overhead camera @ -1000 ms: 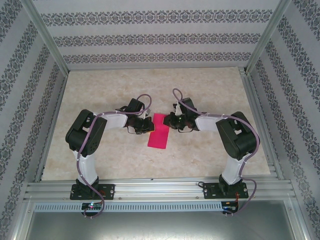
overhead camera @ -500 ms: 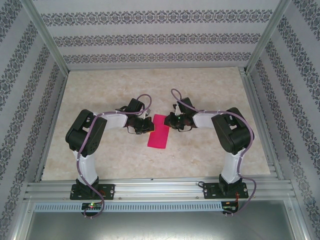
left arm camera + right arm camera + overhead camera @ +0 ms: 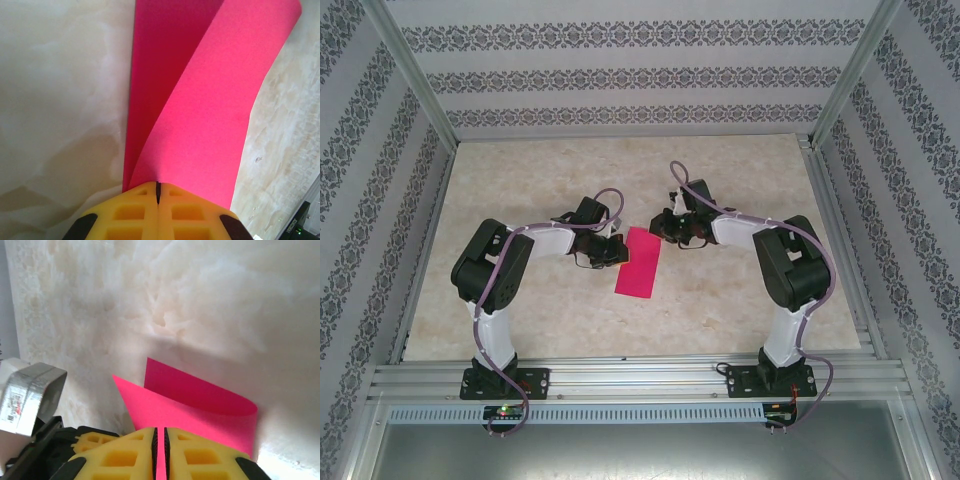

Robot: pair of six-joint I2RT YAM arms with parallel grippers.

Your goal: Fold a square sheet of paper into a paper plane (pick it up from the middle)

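The square sheet of paper (image 3: 638,268) lies mid-table, magenta-pink and bent over into a loose half. In the left wrist view its upper layer (image 3: 210,100) curves up from the lower one. My left gripper (image 3: 616,250) is at the sheet's left edge, its yellow fingers shut on the paper (image 3: 158,186). My right gripper (image 3: 663,230) is at the sheet's far right corner. Its jaws stand nearly together, and pink paper (image 3: 200,405) runs into the thin gap (image 3: 160,432). The paper plane is out of view.
The marble-patterned tabletop (image 3: 520,180) spreads wide on all sides of the sheet. Patterned walls and aluminium posts (image 3: 415,90) enclose it. A metal rail (image 3: 640,378) runs along the near edge by the arm bases. Part of the left arm's wrist (image 3: 30,395) sits close to the right gripper.
My right gripper has shifted toward the far side of the table, and its elbow has swung right. The left arm and the sheet's near end have stayed put.
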